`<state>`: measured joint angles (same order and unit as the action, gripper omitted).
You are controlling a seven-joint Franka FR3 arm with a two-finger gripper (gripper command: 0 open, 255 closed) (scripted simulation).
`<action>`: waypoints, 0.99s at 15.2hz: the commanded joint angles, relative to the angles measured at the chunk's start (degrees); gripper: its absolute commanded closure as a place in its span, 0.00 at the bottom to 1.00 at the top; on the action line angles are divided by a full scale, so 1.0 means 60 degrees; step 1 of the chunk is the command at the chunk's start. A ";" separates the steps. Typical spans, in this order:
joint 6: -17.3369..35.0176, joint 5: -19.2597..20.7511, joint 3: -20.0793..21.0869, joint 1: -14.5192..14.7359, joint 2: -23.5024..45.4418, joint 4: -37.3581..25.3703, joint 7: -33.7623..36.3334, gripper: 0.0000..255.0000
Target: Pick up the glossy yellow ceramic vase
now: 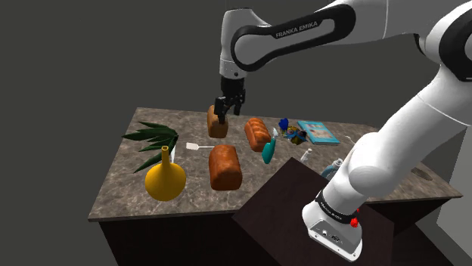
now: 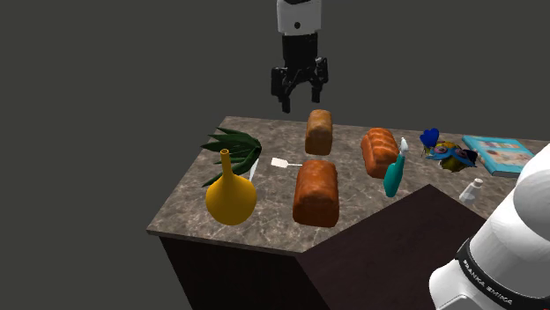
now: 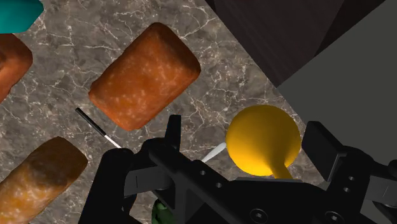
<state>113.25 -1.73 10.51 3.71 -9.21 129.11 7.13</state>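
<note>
— Now, we see the gripper (image 1: 228, 108) hanging high over the far side of the marble countertop (image 1: 121, 193), fingers spread wide and clasping nothing.

— Agreed, we read it as empty. And the yellow vase (image 1: 165, 180)?

— We find it upright near the countertop's front corner, on the shoulder view's left: round glossy belly, slim neck, well apart from the gripper.

— In the second exterior view we spot a spiky green plant (image 2: 231, 145) just behind it, and the big bread loaf (image 2: 316, 192) to its right.

— From the wrist view we look down past the parted fingers (image 3: 173, 130) at the vase's belly below, with that loaf beside it on the stone.

— We count two more farther back: a small loaf (image 2: 318, 132) almost under the gripper, and a third loaf (image 2: 380, 151) next to a teal bottle (image 2: 394, 174).

— And a white spatula (image 2: 282, 163) lies between the plant and the small loaf.
</note>
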 commanded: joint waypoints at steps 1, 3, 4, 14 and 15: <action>0.0342 0.0085 0.0140 0.0077 0.0737 -0.0343 0.0167 0.00; 0.0560 0.0214 0.0250 0.0154 0.1490 -0.0822 0.0326 0.00; 0.0651 0.0287 0.0297 0.0199 0.1868 -0.1079 0.0407 0.00; 0.0916 0.1110 0.0470 0.0911 0.5680 -0.4312 0.1092 0.00; 0.0876 0.1184 0.0464 0.1006 0.6069 -0.4712 0.1137 0.00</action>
<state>118.92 4.86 13.33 9.19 24.63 103.63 13.67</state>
